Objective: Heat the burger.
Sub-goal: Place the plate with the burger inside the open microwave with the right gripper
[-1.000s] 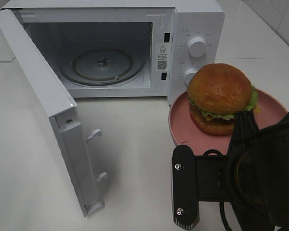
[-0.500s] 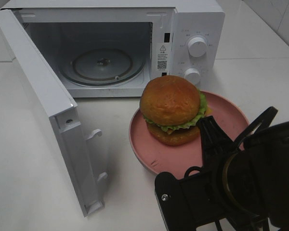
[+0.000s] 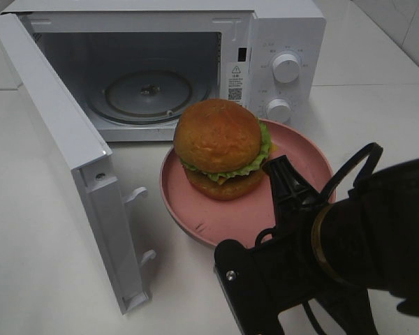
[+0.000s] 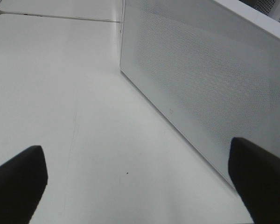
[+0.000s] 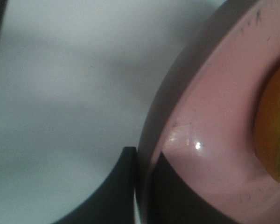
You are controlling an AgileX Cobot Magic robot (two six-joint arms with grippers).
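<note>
The burger point(image 3: 220, 143), with glossy orange-brown buns and green lettuce, sits on a pink plate point(image 3: 195, 209) in front of the open white microwave point(image 3: 279, 28). My right gripper point(image 3: 288, 188) is shut on the plate's near right rim. In the right wrist view the gripper point(image 5: 142, 186) pinches the pink rim point(image 5: 200, 116), and an orange edge of the burger point(image 5: 275, 135) shows. My left gripper point(image 4: 140, 186) is open and empty, beside the outer face of the microwave door point(image 4: 200, 84). It is out of the exterior high view.
The microwave door point(image 3: 63, 139) swings out to the left and stands over the table's left part. The glass turntable point(image 3: 148, 91) lies bare inside the cavity. Two knobs point(image 3: 286, 68) are on the right panel. My right arm covers the table's near right corner.
My right gripper has carried the plate with the burger leftward, from in front of the knob panel to in front of the open cavity. The microwave has not moved.
</note>
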